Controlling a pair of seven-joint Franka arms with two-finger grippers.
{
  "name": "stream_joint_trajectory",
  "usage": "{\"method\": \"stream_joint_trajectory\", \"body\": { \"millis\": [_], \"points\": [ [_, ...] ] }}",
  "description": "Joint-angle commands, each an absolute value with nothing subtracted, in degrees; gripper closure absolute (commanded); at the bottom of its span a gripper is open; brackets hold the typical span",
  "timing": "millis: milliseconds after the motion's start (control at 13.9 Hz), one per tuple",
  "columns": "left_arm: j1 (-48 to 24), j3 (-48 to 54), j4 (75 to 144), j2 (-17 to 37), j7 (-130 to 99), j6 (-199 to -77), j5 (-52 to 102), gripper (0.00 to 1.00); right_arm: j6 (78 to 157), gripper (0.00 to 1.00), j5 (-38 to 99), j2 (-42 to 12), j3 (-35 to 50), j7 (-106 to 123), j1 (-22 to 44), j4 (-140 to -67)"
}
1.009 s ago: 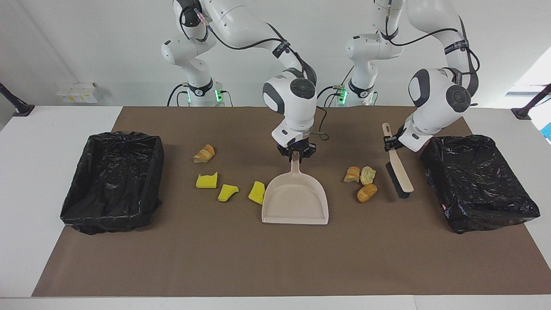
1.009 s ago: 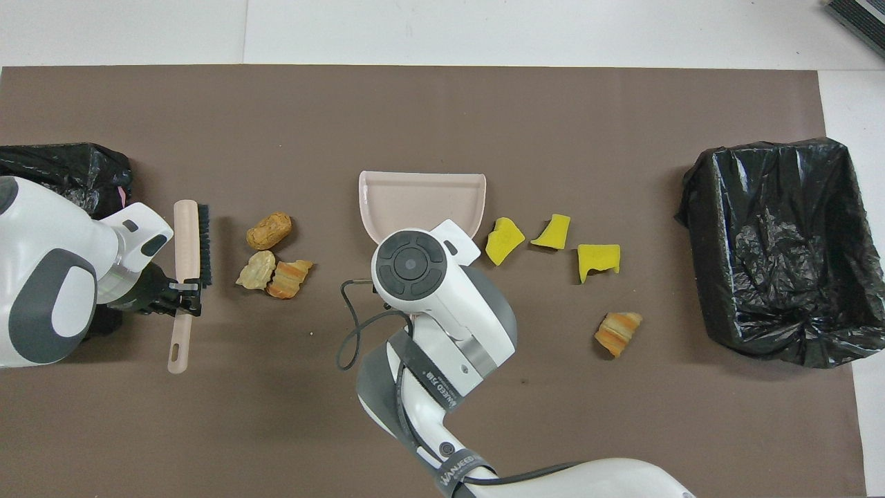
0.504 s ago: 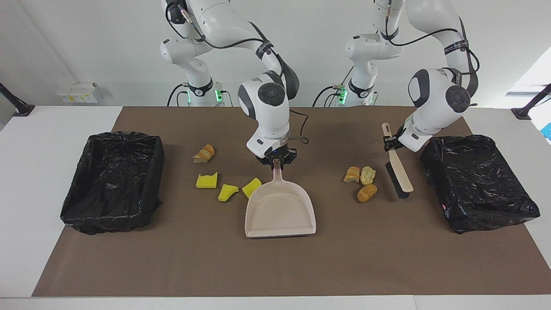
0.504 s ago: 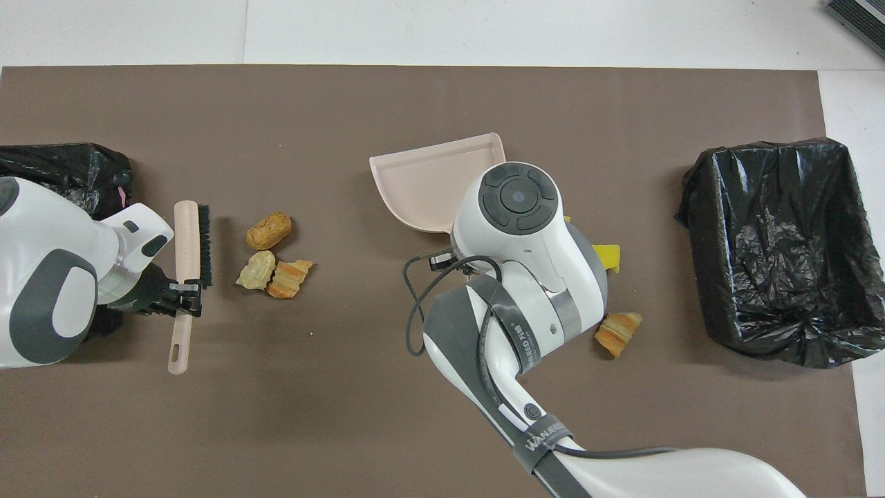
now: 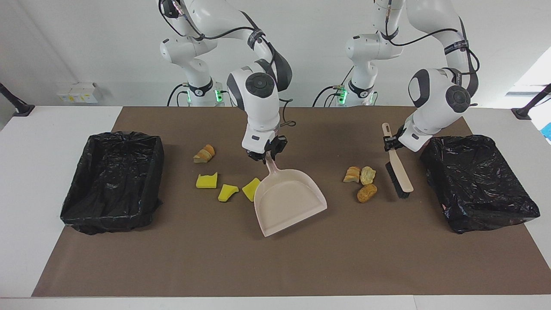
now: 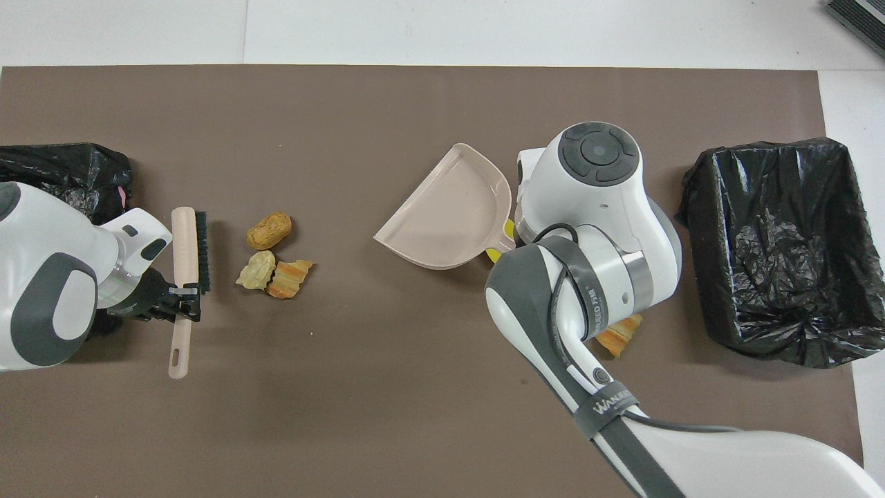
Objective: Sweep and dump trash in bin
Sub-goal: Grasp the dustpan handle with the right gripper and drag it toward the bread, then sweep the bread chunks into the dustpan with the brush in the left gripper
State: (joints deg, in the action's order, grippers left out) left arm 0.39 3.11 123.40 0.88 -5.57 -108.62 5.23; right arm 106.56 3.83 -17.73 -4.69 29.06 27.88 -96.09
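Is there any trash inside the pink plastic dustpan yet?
No, the pink plastic dustpan is bare inside, and the yellow sponge pieces and tan bread-like chunks lie on the brown mat.

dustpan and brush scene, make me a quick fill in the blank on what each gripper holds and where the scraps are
1. The right gripper is shut on the handle of the ____.
2. The left gripper is shut on the handle of the ____.
3. The number of yellow sponge pieces lying beside the dustpan is ____.
4. The bin beside the brush is lined with a plastic bag whose colour is ____.

Missing words: dustpan; brush; three; black
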Motion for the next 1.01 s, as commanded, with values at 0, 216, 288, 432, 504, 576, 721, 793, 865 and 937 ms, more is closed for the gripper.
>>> {"method": "stream_joint_trajectory", "body": {
  "millis": [0, 216, 288, 432, 504, 576, 721, 793, 865, 937],
  "points": [
    [0.62, 3.43, 126.21, -1.14, -9.14, -109.86, 5.10, 1.00, 106.34, 1.00, -1.91, -15.38, -4.04, 34.26, 28.48, -98.69],
    [-0.78, 3.60, 127.78, -0.62, -9.05, -112.31, 5.10, 1.00, 109.68, 1.00, -4.03, -15.73, -4.04, 42.70, 28.48, -99.40],
    [-2.27, 3.52, 128.49, -0.62, -9.14, -113.63, 5.10, 1.00, 110.12, 1.00, -5.96, -16.08, -3.87, 44.72, 28.56, -99.49],
    [-4.38, 3.60, 128.58, 0.26, -9.14, -114.78, 5.10, 1.00, 111.26, 1.00, -6.59, -16.35, -3.87, 52.95, 28.56, -99.58],
    [-6.05, 3.60, 128.76, 0.52, -9.31, -115.48, 5.18, 1.00, 112.05, 1.00, -6.59, -16.43, -3.78, 56.39, 28.48, -99.67],
    [-6.85, 3.60, 128.76, 0.53, -9.23, -115.75, 5.79, 1.00, 113.71, 1.00, -6.59, -16.44, -3.78, 57.64, 28.48, -100.36],
    [-9.65, 3.60, 128.76, 0.62, -9.67, -116.45, 8.60, 1.00, 115.04, 1.00, -6.50, -17.48, -3.69, 57.57, 28.56, -100.63],
    [-10.89, 3.60, 128.76, 0.62, -10.63, -117.06, 9.48, 1.00, 115.92, 1.00, -6.50, -18.19, -3.60, 57.57, 28.83, -100.63],
    [-12.12, 3.60, 128.67, 0.62, -11.33, -117.24, 10.19, 1.00, 116.54, 1.00, -6.50, -18.63, -3.60, 57.13, 29.44, -100.63],
    [-13.17, 3.60, 128.58, 0.62, -11.34, -117.25, 11.24, 1.00, 117.24, 1.00, -6.24, -18.98, -3.60, 57.13, 29.62, -100.63]
  ]
}}
